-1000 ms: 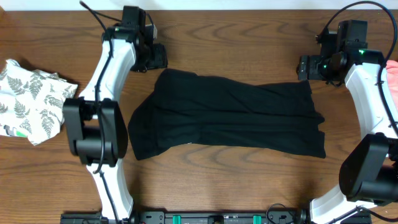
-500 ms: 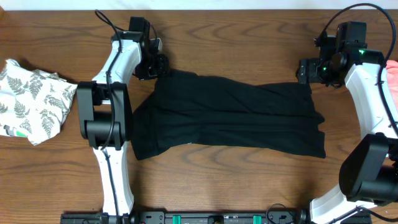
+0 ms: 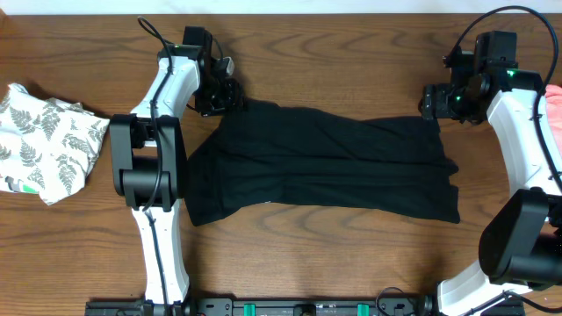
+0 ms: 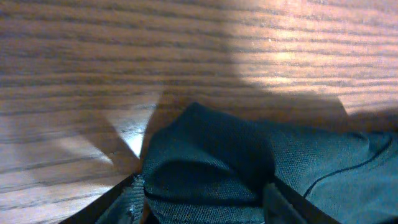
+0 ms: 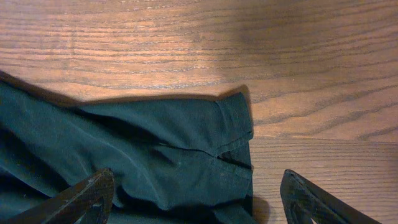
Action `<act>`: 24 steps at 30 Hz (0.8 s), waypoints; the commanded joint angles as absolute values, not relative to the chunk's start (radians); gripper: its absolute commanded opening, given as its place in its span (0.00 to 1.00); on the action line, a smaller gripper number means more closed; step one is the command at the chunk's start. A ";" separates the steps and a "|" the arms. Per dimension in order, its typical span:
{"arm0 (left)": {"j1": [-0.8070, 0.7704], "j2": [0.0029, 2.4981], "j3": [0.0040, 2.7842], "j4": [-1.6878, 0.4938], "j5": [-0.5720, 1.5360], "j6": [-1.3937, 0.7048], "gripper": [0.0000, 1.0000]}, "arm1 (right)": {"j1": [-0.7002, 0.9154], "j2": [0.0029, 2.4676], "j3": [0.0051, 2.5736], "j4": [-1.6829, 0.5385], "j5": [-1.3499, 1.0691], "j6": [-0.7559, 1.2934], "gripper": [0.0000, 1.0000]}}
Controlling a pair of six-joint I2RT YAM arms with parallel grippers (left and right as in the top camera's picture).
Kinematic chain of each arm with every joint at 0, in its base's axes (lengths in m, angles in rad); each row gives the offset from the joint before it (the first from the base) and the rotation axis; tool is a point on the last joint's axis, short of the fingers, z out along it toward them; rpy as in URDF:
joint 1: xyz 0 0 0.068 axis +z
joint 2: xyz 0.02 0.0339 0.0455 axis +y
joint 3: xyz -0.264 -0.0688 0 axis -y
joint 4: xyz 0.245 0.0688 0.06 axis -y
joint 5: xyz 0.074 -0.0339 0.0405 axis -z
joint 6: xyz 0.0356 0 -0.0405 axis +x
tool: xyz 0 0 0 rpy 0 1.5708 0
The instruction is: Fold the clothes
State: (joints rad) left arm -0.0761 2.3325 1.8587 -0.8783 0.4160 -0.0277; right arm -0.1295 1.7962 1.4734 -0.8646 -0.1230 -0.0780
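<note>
Black garment (image 3: 325,162) lies flat mid-desk (image 3: 334,44), long axis parallel to the desk's far and near edges. It's wider and more rumpled at the end toward the left edge, straighter at the end toward the right edge.

Left end effector (image 3: 230,92) sits on the garment's far-left corner. In the wrist view its fingers (image 4: 132,198) stand apart with a bunched fold of black cloth between them. Can't tell whether that fold is actually pinched or just straddled.

Right end effector (image 3: 432,101) is at the far-right corner, released. Its fingers (image 5: 87,193) are spread wide, with the hemmed corner lying flat on the wood between them and nothing gripped.

Key relation: each arm has its own far corner directly under it, and both corners are on the edge of the garment nearest the desk's far edge. The rest of the garment lies toward the near edge. My read is that the fold line runs along the long axis, so both corners need to travel together toward the near edge. The left side needs to clamp first.

Risk: the left fold looks thick, so it may grab more than one layer.

Fern-print cloth (image 3: 44,140) is crumpled at the left edge, and a pink piece (image 3: 555,96) is barely visible at the right edge. Both are well apart from the black one and not folded.
</note>
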 commanded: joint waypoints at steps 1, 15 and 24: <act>-0.082 2.334 1.868 -0.887 0.439 -0.019 0.49 | -0.131 1.803 1.472 -0.869 -0.132 -0.083 0.82; -0.081 2.296 1.871 -0.855 0.438 -0.019 0.06 | -0.131 1.803 1.472 -0.842 -0.131 -0.083 0.66; -0.081 2.222 1.871 -0.881 0.437 -0.026 0.06 | -0.132 1.900 1.472 -0.748 -0.131 -0.084 0.75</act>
State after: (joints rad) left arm -0.0803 2.2791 1.8584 -0.8692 0.4274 -0.0250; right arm -0.1295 1.8435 1.4734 -0.7635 -0.1234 -0.0822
